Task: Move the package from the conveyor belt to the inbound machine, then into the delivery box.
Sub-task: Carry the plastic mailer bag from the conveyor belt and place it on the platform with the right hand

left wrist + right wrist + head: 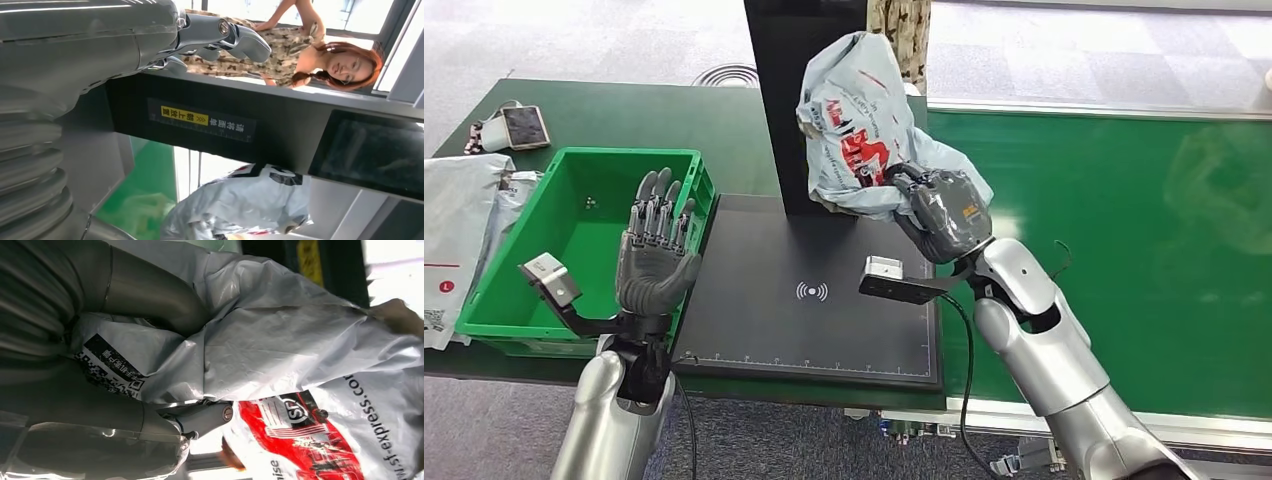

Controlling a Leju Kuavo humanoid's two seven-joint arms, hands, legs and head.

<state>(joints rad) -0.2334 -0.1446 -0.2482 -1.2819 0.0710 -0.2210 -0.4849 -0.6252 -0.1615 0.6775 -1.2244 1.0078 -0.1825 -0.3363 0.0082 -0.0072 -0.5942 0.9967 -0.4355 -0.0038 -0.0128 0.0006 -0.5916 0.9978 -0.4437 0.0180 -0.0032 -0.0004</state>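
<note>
Operator: Head view status?

Technician: Right hand (944,212) grips the package (856,130), held above the inbound machine (824,330). Left hand (656,250) is spread, holding nothing, beside the delivery box (574,190). Recommended: lower the bag flat on the platform, label exposed.

Operator: Unclear items?

Technician: Label orientation; right fingers are largely buried in the folds.

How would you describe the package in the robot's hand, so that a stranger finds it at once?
Find the black scanner platform between the green crate and the green belt. Above it, the right hand holds up the package. It is a crumpled grey bag with red print; the white bags lie flat beside the crate.
</note>
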